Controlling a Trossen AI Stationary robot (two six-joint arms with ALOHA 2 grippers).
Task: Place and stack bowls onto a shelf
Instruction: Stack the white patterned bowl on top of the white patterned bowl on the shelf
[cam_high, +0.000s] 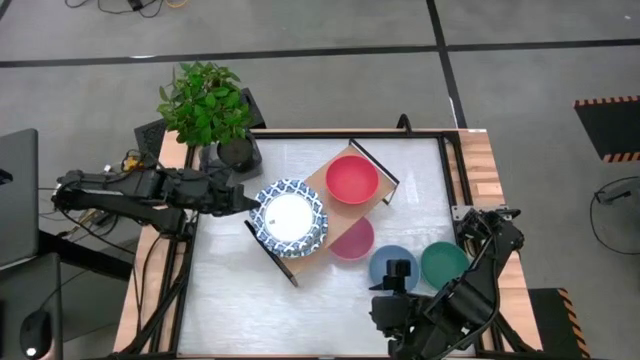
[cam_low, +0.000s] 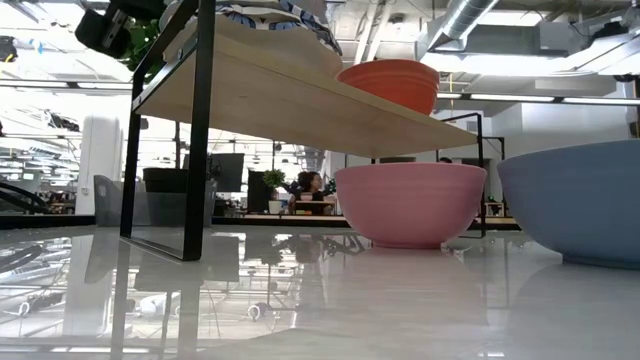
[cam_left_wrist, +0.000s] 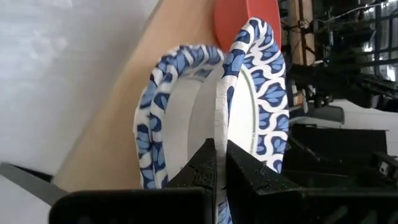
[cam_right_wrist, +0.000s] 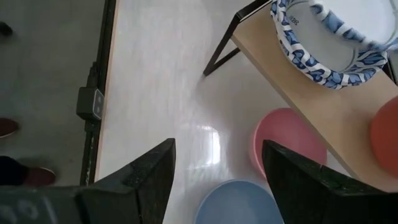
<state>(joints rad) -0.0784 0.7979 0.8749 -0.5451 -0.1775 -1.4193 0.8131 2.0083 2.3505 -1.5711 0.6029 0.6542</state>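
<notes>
The shelf (cam_high: 318, 180) stands slantwise in the middle of the table. On it sit a red bowl (cam_high: 352, 178) and a white bowl with a blue-patterned rim (cam_left_wrist: 148, 130). My left gripper (cam_high: 250, 203) is shut on a second patterned bowl (cam_high: 290, 217) just above the first. A pink bowl (cam_high: 352, 240) sits on the table, half under the shelf. Nearer the right front stand a blue bowl (cam_high: 385, 265) and a green bowl (cam_high: 443, 262). Above the blue bowl my right gripper (cam_right_wrist: 214, 180) hangs open and holds nothing. My left gripper pinches the upper patterned bowl's rim (cam_left_wrist: 219, 121) on its left side, one finger inside the bowl and one outside. The fingers come from the table's left, slanting a little downward. The bowl is tilted over the lower patterned bowl, its far side down inside it.
A potted plant (cam_high: 205, 105) in a dark pot stands at the far left corner, close behind my left arm. The shelf's black legs (cam_low: 197, 130) stand on the white table top (cam_high: 230, 300), which is bare at the near left. The room beyond shows a seated person (cam_low: 310, 185).
</notes>
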